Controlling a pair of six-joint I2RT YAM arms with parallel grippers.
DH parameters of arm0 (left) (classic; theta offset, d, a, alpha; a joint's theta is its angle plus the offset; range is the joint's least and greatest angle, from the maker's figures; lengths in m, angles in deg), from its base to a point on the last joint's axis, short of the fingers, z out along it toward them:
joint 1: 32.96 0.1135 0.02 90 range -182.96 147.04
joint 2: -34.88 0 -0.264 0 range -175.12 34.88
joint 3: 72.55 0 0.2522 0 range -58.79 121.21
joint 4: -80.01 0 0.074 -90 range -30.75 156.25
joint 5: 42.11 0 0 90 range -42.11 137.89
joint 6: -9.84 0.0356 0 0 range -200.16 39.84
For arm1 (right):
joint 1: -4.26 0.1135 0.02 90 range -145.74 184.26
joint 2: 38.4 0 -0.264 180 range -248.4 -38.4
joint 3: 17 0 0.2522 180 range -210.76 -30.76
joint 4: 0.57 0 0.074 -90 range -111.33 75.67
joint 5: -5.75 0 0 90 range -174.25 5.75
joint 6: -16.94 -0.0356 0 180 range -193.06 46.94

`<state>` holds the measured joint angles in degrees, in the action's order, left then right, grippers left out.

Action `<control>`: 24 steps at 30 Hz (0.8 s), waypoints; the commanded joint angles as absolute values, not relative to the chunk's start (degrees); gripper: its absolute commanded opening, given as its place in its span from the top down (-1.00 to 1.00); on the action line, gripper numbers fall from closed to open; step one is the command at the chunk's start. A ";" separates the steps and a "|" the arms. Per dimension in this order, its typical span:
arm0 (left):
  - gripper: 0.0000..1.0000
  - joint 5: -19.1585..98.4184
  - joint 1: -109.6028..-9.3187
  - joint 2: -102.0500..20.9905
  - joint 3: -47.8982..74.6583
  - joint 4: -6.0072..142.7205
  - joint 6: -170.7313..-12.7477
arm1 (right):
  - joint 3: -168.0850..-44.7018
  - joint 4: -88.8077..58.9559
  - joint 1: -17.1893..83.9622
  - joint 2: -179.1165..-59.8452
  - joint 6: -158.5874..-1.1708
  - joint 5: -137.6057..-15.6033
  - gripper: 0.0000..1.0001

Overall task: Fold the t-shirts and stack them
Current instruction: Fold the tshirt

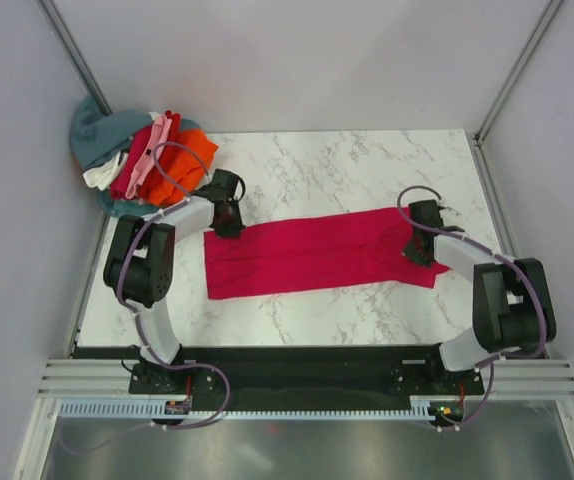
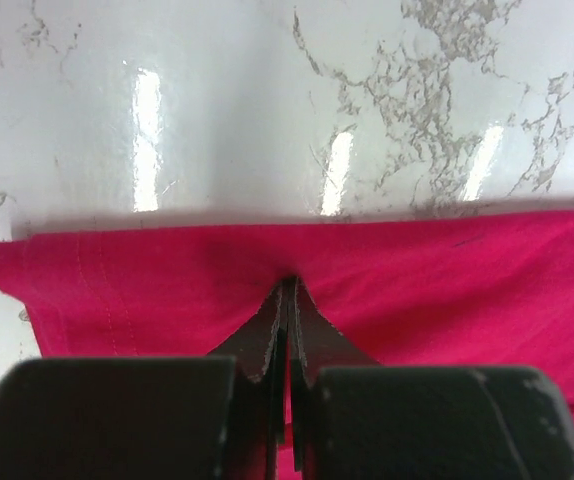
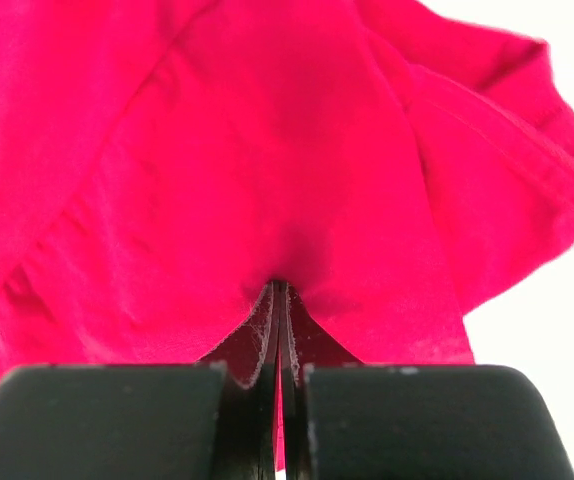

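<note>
A crimson-magenta t-shirt (image 1: 317,255) lies folded into a long band across the marble table. My left gripper (image 1: 229,228) is shut on the band's far left corner; in the left wrist view (image 2: 289,285) the jaws pinch the cloth (image 2: 447,290) near its far edge. My right gripper (image 1: 419,250) is shut on the band's right end; in the right wrist view (image 3: 279,288) the jaws pinch the shirt (image 3: 217,170), a sleeve (image 3: 507,190) bunched to the right. A pile of other t-shirts (image 1: 152,155), orange, red, pink, white and teal-grey, sits at the far left corner.
The marble table (image 1: 367,170) is bordered by grey walls left, right and behind. A black rail (image 1: 297,365) runs along the near edge by the arm bases. The pile touches the left wall.
</note>
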<state>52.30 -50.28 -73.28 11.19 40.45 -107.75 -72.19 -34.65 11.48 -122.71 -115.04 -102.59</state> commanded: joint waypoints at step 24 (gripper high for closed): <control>0.95 50.79 -97.11 -51.08 -16.07 41.55 -135.95 | -140.09 -39.56 18.14 -175.42 -109.54 -87.49 1.00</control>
<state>50.79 -92.66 -51.10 -15.33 43.51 -128.19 -137.30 -35.78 16.01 -173.01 -110.52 -90.44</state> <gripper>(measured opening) 0.027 0.007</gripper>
